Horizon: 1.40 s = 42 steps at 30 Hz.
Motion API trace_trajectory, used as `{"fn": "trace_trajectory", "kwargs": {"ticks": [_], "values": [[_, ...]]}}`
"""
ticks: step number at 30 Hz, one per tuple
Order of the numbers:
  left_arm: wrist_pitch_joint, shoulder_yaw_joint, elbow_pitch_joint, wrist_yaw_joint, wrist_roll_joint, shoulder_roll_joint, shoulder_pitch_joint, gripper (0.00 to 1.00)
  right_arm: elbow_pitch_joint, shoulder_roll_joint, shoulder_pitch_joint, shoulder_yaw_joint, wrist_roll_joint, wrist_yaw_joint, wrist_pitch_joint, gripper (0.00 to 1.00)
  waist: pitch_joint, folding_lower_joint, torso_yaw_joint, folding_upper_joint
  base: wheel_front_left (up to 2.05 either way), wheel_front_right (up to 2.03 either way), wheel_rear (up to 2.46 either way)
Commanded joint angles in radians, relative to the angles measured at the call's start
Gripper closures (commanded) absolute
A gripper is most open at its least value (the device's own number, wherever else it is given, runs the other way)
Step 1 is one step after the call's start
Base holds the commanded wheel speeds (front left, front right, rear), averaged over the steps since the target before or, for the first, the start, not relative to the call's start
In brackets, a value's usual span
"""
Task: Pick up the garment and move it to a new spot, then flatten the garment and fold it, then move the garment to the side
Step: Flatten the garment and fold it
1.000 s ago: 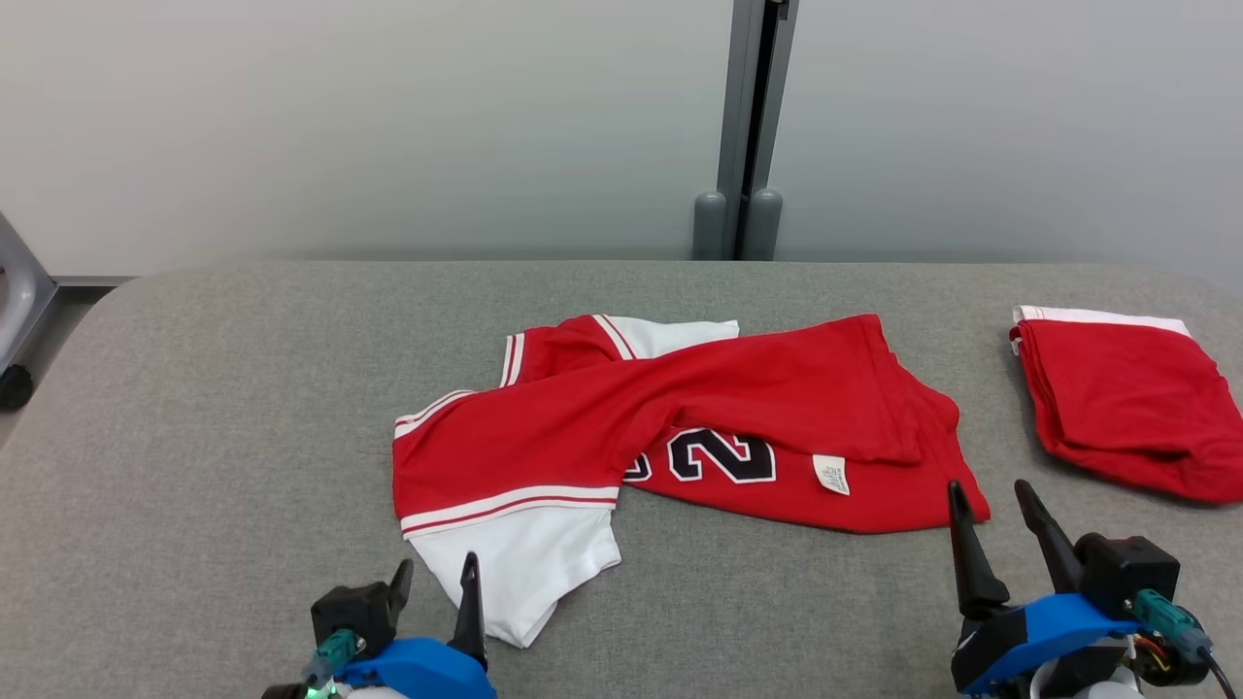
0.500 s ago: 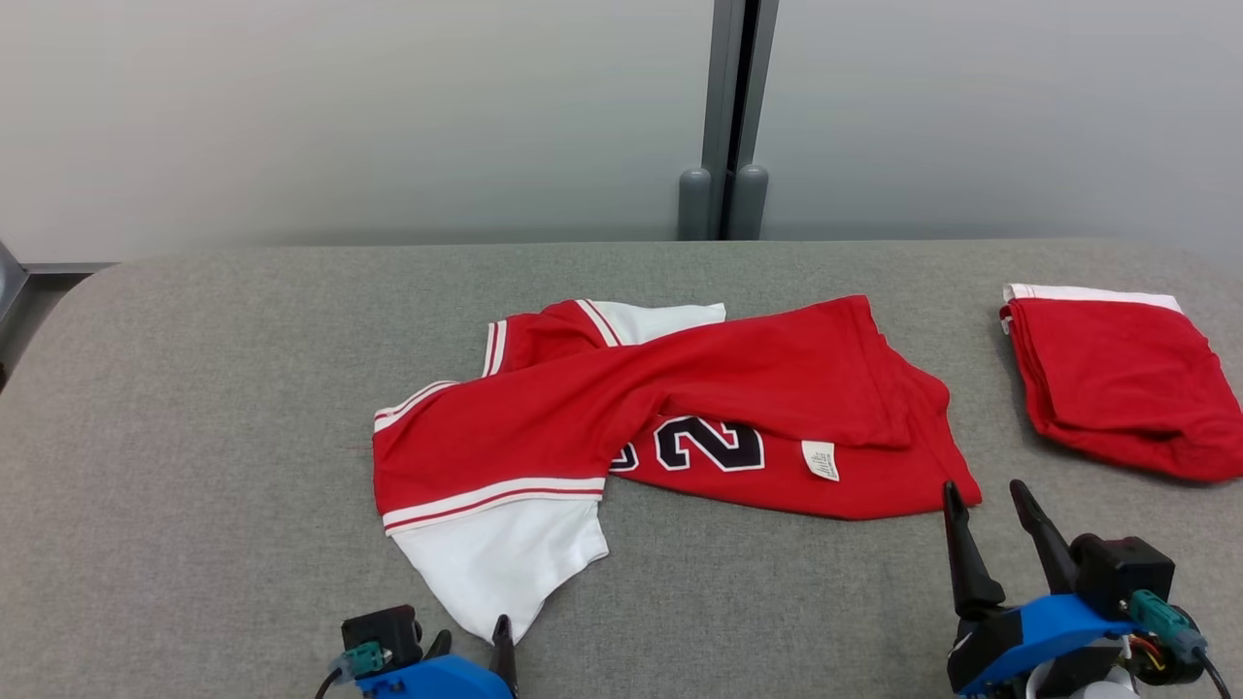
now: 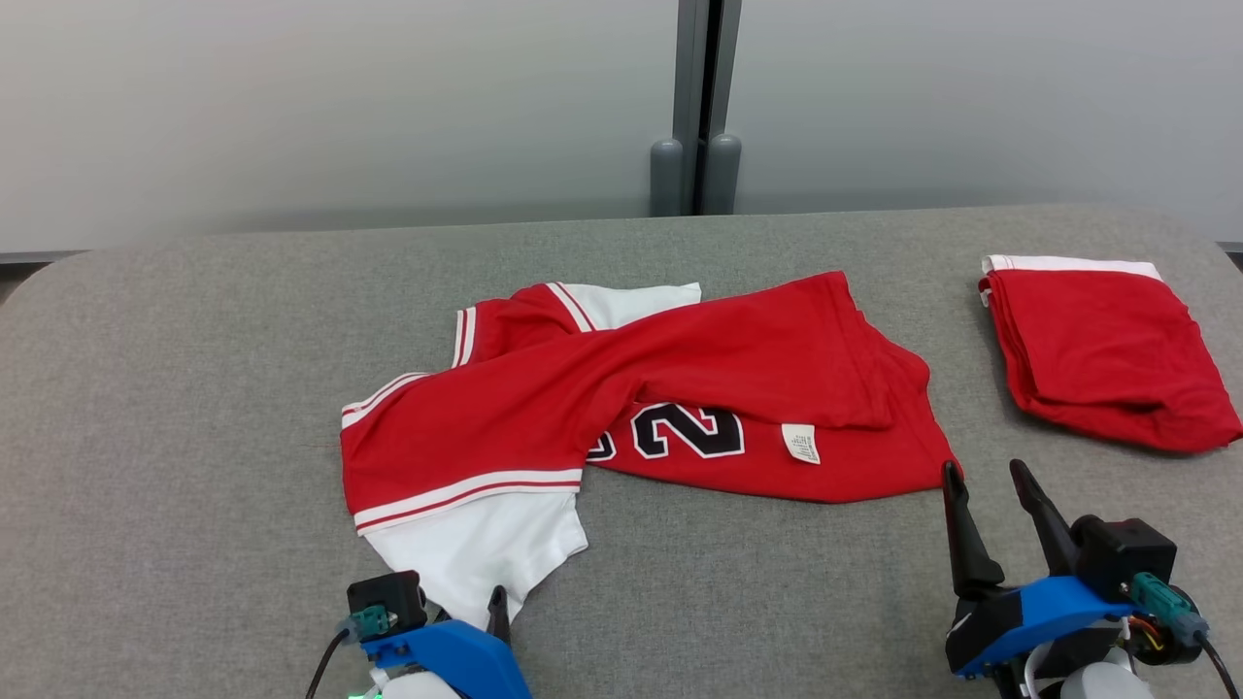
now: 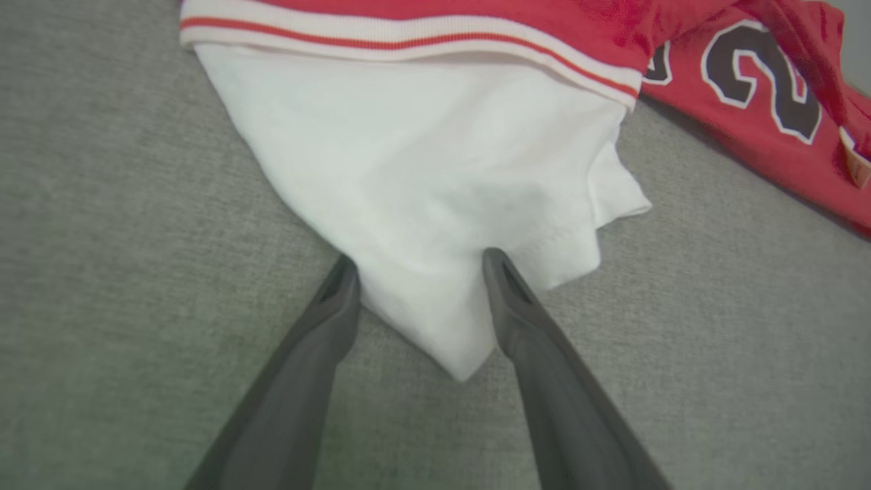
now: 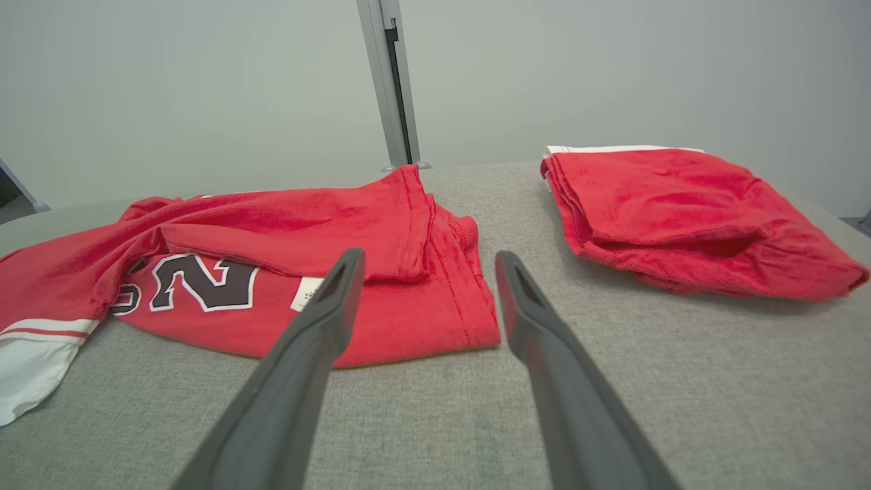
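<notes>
One rumpled garment [image 3: 680,369], one folded garment, grey table [image 3: 194,388]

Matt knitted cloth garments [image 3: 728,359] on coarse, matt woven-fabric tabletop [image 3: 194,388]

The jersey's [image 3: 621,388] number [image 3: 680,432] is half buried. A fold of its own red cloth lies over it, leaving one clear 2 and a sliver of the next digit. The print on its white label [image 3: 800,443] is too small to read. The head view's bottom edge cuts off the left gripper [image 3: 471,604] (one finger barely shows). In the left wrist view I cannot tell whether the fingers [image 4: 524,320] touch the white corner [image 4: 442,340] between them.
</notes>
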Motion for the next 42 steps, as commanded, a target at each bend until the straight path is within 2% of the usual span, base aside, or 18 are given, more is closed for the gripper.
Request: {"fn": "trace_trajectory", "kwargs": {"ticks": [1,2,3,11,17,29,34,42], "values": [[0.005,-0.011,0.011,-0.009,-0.003,-0.009,-0.005,0.69,0.002,-0.003,-0.006,-0.001,0.0,0.0,-0.008,0.0,0.001,0.0,0.0,0.0001,0.0,0.0,0.0],[-0.007,-0.01,0.011,-0.01,-0.002,-0.011,-0.01,0.99,0.003,-0.003,-0.007,-0.002,0.0,0.0,-0.007,0.0,0.003,0.0,0.0,0.0001,0.0,0.0,0.0],[-0.018,-0.012,0.012,-0.012,0.004,-0.01,-0.014,1.0,0.005,-0.003,-0.008,-0.004,0.0,0.0,-0.008,0.0,0.005,0.0,0.0,0.0001,0.0,0.0,0.0],[-0.117,0.014,-0.013,-0.019,0.023,0.013,-0.058,1.0,0.021,-0.003,-0.036,-0.02,-0.005,0.0,-0.003,0.0,0.02,0.0,0.018,0.0001,0.0,0.0,0.0],[-0.156,0.028,-0.093,-0.002,0.035,0.038,-0.067,1.0,0.078,-0.003,-0.105,-0.043,0.016,0.0,0.068,0.0,0.036,0.0,0.043,0.0001,0.0,0.0,0.0],[-0.145,0.016,-0.236,0.028,0.054,0.058,-0.052,1.0,0.299,-0.003,-0.276,-0.059,0.122,0.0,0.21,0.0,0.089,0.0,0.104,0.0001,0.0,0.0,0.0],[-0.143,0.015,-0.258,0.036,0.052,0.065,-0.048,1.0,0.39,-0.003,-0.331,-0.087,0.119,0.0,0.233,0.0,0.107,0.0,0.121,0.0001,0.0,0.0,0.0],[-0.147,0.014,-0.284,0.044,0.056,0.073,-0.058,1.0,0.478,-0.004,-0.422,-0.112,0.101,0.0,0.202,0.0,0.128,0.0,0.137,0.0001,0.0,0.0,0.0]]}}
